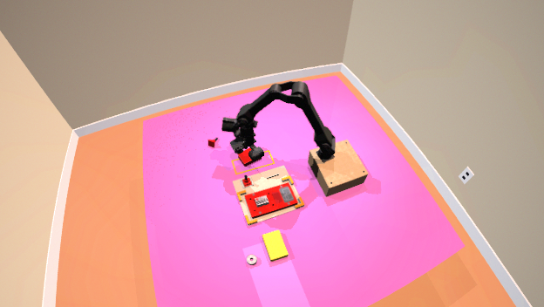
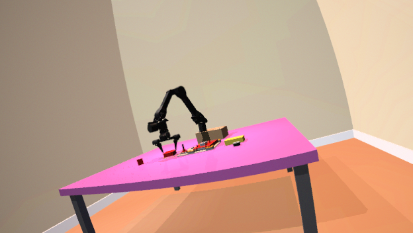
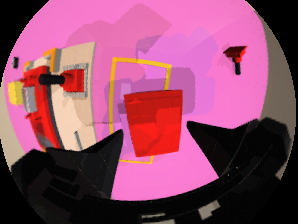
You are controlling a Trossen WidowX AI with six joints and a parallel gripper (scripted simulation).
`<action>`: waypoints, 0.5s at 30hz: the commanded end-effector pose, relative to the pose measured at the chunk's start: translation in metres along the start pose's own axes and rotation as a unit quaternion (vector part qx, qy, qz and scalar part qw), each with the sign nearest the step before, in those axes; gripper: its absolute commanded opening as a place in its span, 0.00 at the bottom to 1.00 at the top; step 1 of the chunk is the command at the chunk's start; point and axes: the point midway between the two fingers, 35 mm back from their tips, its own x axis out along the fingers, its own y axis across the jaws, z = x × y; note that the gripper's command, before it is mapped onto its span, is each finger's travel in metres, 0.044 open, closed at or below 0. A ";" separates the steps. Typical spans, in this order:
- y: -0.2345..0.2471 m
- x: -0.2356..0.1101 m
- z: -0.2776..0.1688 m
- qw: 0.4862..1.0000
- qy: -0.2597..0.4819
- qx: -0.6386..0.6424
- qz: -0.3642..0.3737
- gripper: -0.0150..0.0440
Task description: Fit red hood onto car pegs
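The red hood (image 1: pixel 246 157) (image 2: pixel 169 153) (image 3: pixel 154 121) lies flat on the pink table, partly inside a yellow outlined rectangle (image 3: pixel 141 62). My gripper (image 1: pixel 249 151) (image 2: pixel 169 149) (image 3: pixel 156 128) is open and empty. It hangs low over the hood with one finger on each side, not touching it. The red car chassis (image 1: pixel 271 202) (image 2: pixel 204 146) (image 3: pixel 39 99) sits in the tan jig (image 1: pixel 261 176) in front of the hood, with the grey engine block (image 1: pixel 261 201) on its deck. The pegs are too small to make out.
A small red and black part (image 1: pixel 246 180) (image 3: pixel 63 79) stands on the jig's near corner. Another small red piece (image 1: pixel 213 142) (image 2: pixel 140 161) (image 3: pixel 234 52) lies past the hood, away from the jig. A yellow block (image 1: pixel 275 245) (image 2: pixel 234 139) and a white ring (image 1: pixel 251 260) lie beyond the jig. The arm stands on a wooden box (image 1: pixel 344 167) (image 2: pixel 213 133).
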 end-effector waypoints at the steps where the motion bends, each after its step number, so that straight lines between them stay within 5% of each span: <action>1: -0.001 0.002 0.000 1.000 0.001 0.001 -0.002 1.00; 15: 0.000 0.009 0.000 1.000 0.001 0.001 -0.002 1.00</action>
